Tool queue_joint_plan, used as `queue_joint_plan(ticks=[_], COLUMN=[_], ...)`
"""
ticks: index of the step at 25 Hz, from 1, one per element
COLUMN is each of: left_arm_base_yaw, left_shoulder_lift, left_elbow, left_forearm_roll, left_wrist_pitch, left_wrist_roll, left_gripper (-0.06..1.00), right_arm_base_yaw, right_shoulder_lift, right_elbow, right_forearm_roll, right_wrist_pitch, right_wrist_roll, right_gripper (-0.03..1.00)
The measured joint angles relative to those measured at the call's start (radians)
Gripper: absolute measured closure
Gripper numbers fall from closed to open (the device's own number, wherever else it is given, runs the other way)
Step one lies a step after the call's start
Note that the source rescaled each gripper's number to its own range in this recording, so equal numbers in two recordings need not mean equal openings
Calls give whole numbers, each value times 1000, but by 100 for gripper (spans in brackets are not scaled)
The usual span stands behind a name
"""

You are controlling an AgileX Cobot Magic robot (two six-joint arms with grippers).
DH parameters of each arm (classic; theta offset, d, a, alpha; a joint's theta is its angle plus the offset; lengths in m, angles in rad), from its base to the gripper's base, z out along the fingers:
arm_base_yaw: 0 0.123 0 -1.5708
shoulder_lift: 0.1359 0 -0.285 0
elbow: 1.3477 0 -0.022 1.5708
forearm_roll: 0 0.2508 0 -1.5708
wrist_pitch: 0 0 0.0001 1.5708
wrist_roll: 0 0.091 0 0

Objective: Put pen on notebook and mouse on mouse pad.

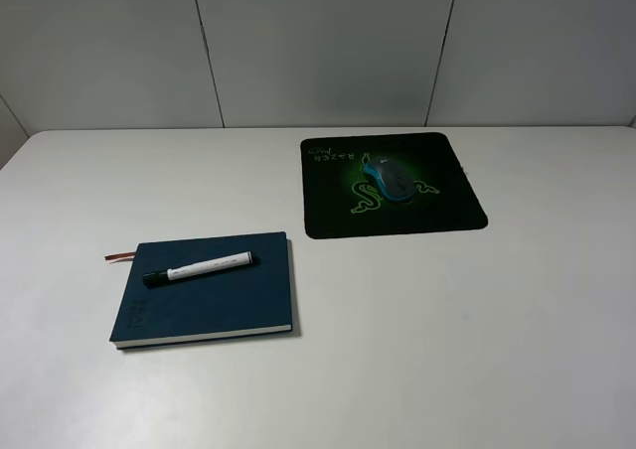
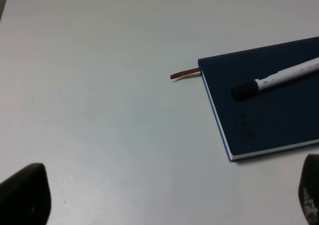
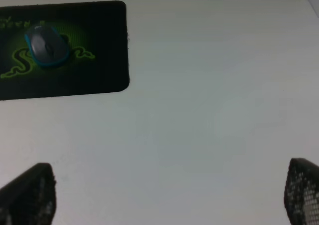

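- Left gripper (image 2: pixel 164 195): fingers spread wide, nothing between them. It is raised over bare table (image 1: pixel 477 320), and no arm shows in the high view.
- Notebook (image 1: pixel 209 295): lies flat and closed, ahead of the left gripper and off toward the inner finger's side, well apart from both fingers. Its ribbon bookmark (image 2: pixel 184 74) sticks out from the corner nearest the gap's centre line.
- Pen (image 1: pixel 199 268): rests across the notebook's cover, black cap toward the ribbon side, fully supported by the cover. Judged: this half of the task is complete.
- Mouse pad (image 1: pixel 397 211): flat on the table, ahead of the right gripper and off beyond its inner finger.
- Mouse (image 1: pixel 388 181): sits on the pad over the green emblem, well inside the edges. Judged: this half is also complete.
- Right gripper (image 3: pixel 169 195): fingers wide apart, empty, over bare table and well apart from pad and mouse.
- Finding: both placements appear done, both grippers are clear of the items, and nothing is visibly left to do.
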Motion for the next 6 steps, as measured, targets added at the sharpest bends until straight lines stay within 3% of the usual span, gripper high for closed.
queue_joint_plan(ticks=[6], left_arm_base_yaw=[0], left_shoulder_lift=[0], left_elbow=[0], left_forearm_roll=[0], left_wrist_pitch=[0], left_wrist_roll=[0], left_gripper=[-6], right_arm_base_yaw=[0], right_shoulder_lift=[0], right_elbow=[0], right_forearm_roll=[0], right_wrist_pitch=[0], right_wrist_roll=[0], right_gripper=[-3])
